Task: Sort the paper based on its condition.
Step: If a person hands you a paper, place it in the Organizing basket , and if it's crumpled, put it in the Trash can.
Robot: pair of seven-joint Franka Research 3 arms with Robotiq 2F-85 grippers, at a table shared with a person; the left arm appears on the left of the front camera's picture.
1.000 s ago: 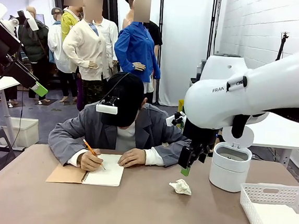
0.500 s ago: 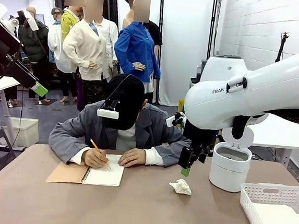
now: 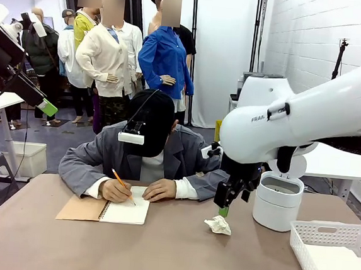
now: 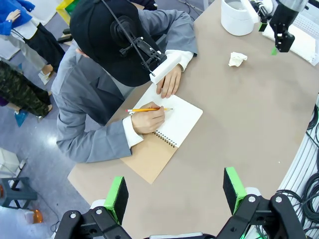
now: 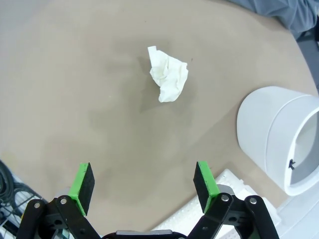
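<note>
1. Slightly lower and nearer the crumpled wad than a second ago, the right tool (image 3: 224, 202) hangs over the bench (image 3: 176, 255), with the wad's position unchanged.
2. Its jaws stand wide apart and hold nothing; in the right wrist view the green pads (image 5: 82, 185) frame bare bench surface.
3. The crumpled paper wad (image 3: 218, 225) lies on the bench just below the right tool, a little toward the robot's side; in the right wrist view (image 5: 169, 73) it sits ahead of the fingertips, between their lines, apart from them.
4. A white lidded bin (image 3: 278, 200) stands beside the right tool, and a white mesh basket (image 3: 323, 234) lies past it.
5. The left tool (image 4: 175, 191) is raised, its jaws spread, gripping nothing, above a person writing in a notebook (image 4: 169, 130).
</note>
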